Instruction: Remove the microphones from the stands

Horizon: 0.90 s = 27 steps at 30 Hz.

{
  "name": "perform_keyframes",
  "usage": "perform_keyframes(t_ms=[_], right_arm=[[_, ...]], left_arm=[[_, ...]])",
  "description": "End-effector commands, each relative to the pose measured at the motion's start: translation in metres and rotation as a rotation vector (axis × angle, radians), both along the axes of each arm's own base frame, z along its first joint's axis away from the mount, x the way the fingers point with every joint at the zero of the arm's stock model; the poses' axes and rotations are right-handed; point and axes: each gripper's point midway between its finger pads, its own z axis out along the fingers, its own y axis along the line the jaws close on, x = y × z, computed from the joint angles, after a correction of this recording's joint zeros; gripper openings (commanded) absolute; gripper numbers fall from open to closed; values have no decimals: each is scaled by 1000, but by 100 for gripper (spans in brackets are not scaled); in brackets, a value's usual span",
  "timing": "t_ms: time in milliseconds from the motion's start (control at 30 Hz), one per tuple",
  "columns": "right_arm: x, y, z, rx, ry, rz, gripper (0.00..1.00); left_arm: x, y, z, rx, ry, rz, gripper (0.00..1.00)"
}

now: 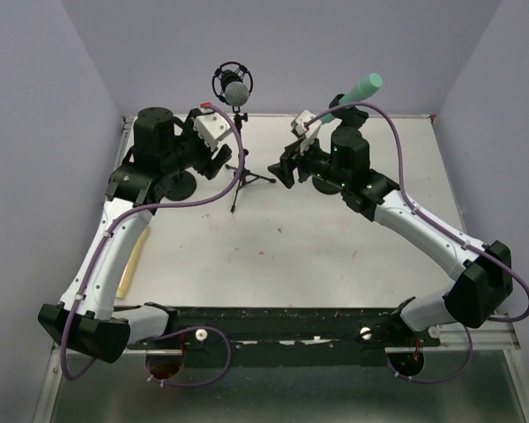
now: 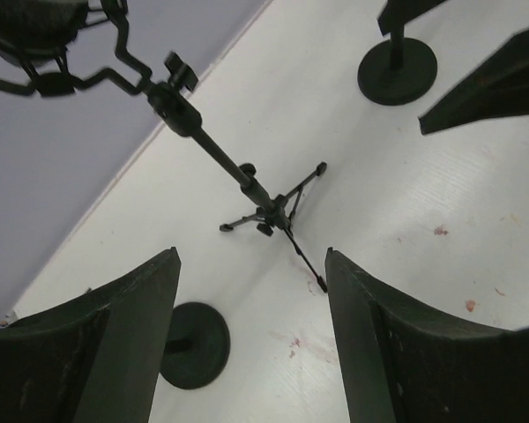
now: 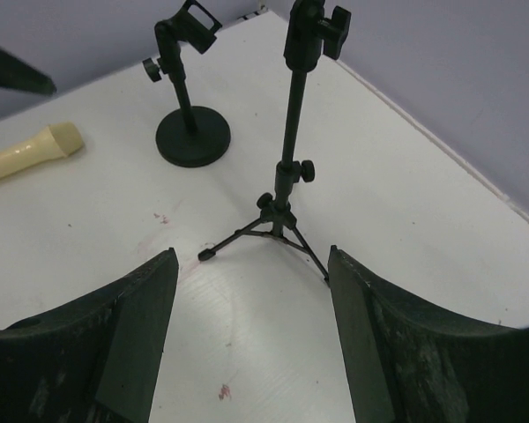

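- A cream handheld microphone (image 1: 132, 258) lies flat on the white worktop (image 1: 335, 256), well to the left of the tripod stand (image 1: 243, 172) and nearer the arm bases.
- A round-base stand (image 3: 192, 137) with an empty clip on top stands just left of the tripod stand.
- The left gripper (image 2: 251, 282) hangs left of the tripod stand, beside its pole. Its jaws are spread apart with nothing between them, and they touch nothing.
- The microphone (image 1: 235, 88), with a grey mesh head, sits in the black shock mount (image 2: 128, 53) at the top of the tripod stand's pole. The three legs are planted on the worktop.
- The right gripper (image 3: 251, 273) hangs right of the tripod stand, high and facing its legs. Its jaws are also wide apart and empty.
- A teal microphone (image 1: 360, 91) rises tilted, right of the tripod stand, behind the right arm.
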Motion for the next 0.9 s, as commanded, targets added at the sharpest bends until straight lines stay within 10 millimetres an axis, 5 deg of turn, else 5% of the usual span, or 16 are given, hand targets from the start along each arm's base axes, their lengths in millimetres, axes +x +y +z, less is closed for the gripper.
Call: perform_keyframes(t_ms=[0, 167, 300, 500, 867], right_arm=[[19, 19, 22, 110, -37, -4, 77], [23, 37, 18, 159, -99, 59, 76], [65, 35, 17, 229, 1, -137, 78], [83, 51, 21, 296, -56, -129, 82], [102, 90, 10, 352, -74, -67, 83]], left_arm=[[-17, 0, -12, -100, -10, 13, 74], [-13, 15, -27, -278, 60, 220, 74], [-13, 31, -39, -327, 61, 320, 73], [-23, 47, -56, -325, 140, 399, 72], [-18, 71, -47, -361, 127, 432, 72]])
